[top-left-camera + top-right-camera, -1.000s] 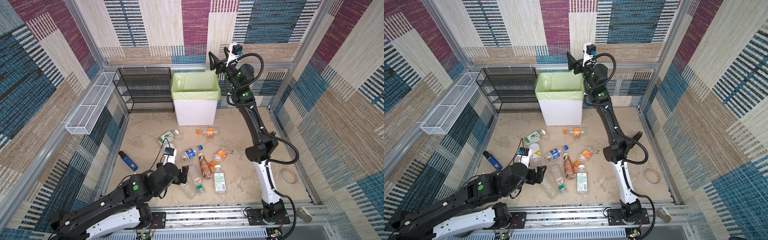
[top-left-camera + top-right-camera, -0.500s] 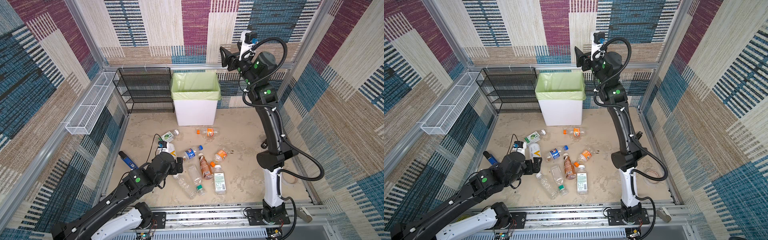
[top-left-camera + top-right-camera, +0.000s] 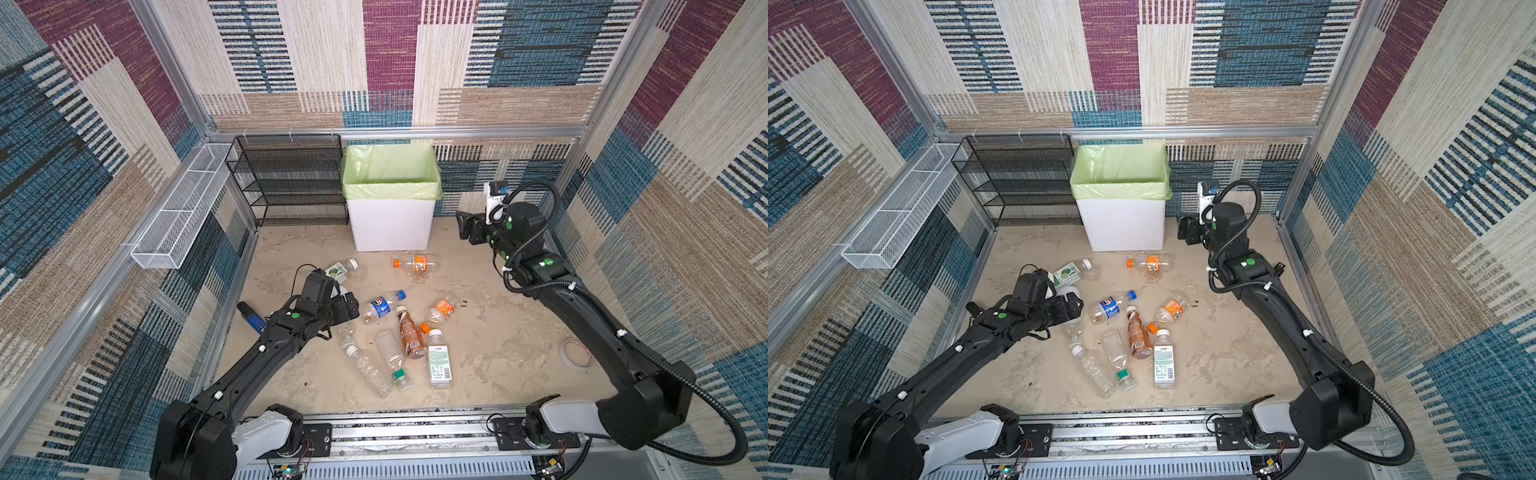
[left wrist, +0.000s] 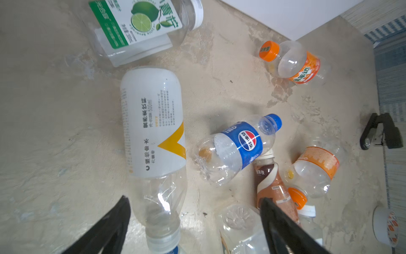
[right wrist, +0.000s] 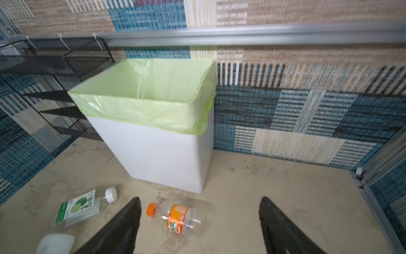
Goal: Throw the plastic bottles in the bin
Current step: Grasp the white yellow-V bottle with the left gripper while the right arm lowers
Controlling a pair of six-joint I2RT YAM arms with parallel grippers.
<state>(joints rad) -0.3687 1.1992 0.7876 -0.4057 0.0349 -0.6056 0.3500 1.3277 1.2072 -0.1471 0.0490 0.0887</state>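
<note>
The bin [image 3: 390, 224] [image 3: 1121, 224] [image 5: 153, 149], white with a light green bag, stands at the back wall. Several plastic bottles lie on the floor: a lime-labelled one [image 3: 340, 268] [image 4: 140, 24], an orange-capped one [image 3: 415, 263] [image 5: 175, 217] near the bin, a blue-labelled one [image 3: 382, 305] [image 4: 237, 147], a brown-filled one [image 3: 409, 336]. My left gripper [image 3: 349, 309] [image 4: 195, 211] hangs open over a white-labelled bottle [image 4: 153, 123], whose neck lies between the jaws. To the right of the bin my right gripper [image 3: 463, 224] [image 5: 200, 202] is open and empty.
A black mesh rack [image 3: 291, 178] stands left of the bin, with a white wire basket [image 3: 178, 216] on the left wall. A blue-and-black device [image 3: 251, 318] lies by the left arm. A tape roll [image 3: 575, 353] lies at the right.
My right gripper has swung away from above the bin's rim, rightward and down to beside the bin. My left arm has stretched forward, its gripper staying over the white-labelled bottle.
</note>
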